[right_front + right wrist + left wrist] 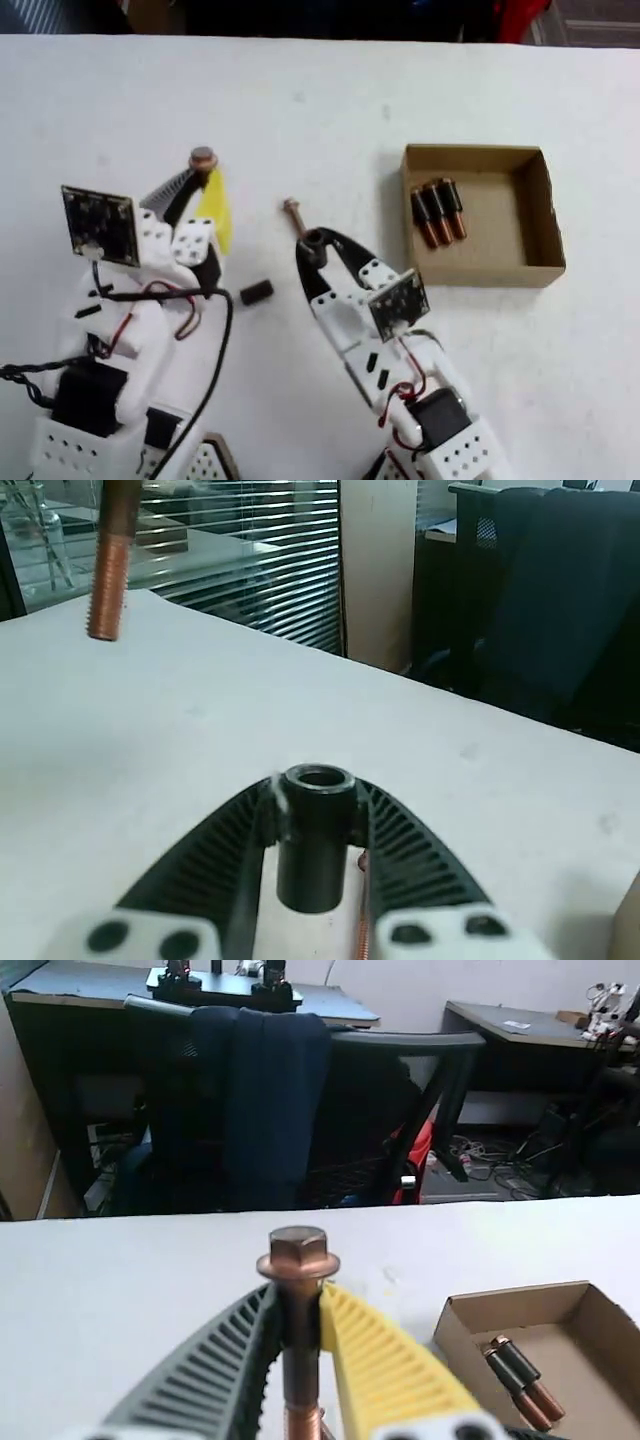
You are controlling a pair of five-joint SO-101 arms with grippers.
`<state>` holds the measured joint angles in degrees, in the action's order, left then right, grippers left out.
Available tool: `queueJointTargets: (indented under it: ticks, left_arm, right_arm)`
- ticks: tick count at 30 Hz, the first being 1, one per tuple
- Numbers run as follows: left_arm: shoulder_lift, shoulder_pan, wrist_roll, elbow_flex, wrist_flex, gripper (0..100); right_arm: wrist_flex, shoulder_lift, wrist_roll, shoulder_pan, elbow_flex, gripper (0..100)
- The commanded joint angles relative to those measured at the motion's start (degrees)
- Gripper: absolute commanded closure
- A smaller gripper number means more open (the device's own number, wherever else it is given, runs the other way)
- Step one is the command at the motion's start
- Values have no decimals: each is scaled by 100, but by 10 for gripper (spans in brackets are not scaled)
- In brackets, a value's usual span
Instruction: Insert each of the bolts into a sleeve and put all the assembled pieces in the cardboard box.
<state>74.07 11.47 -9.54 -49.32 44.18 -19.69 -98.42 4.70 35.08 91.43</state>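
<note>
My left gripper is shut on a copper bolt, which stands head up between the grey and yellow fingers. The bolt is raised over the table left of centre. My right gripper is shut on a black sleeve, open end up, near the table's middle. The left gripper's bolt's threaded end hangs off to one side, apart from the sleeve. A second bolt lies on the table just beyond the right gripper. A loose black sleeve lies between the arms.
The cardboard box sits at the right, holding three assembled pieces along its left wall. The box and pieces also appear in the left wrist view. Chairs and desks stand beyond the table's far edge.
</note>
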Motion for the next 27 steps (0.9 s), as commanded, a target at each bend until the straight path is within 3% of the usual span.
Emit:
queueJointTargets:
  ticks: [1, 11, 18, 27]
  left_arm:
    - [127, 382, -9, 79, -475, 977]
    - [127, 901, -62, 44, -527, 977]
    - [857, 954, -791, -132, -571, 976]
    - [1710, 1297, -782, -1495, -1486, 976]
  right_arm:
    - [-13, -391, 88, 48, 141, 981]
    - [541, -470, 97, 321, 545, 981]
    - [585, -470, 97, 523, 545, 981]
    - [840, -453, 123, 892, 545, 981]
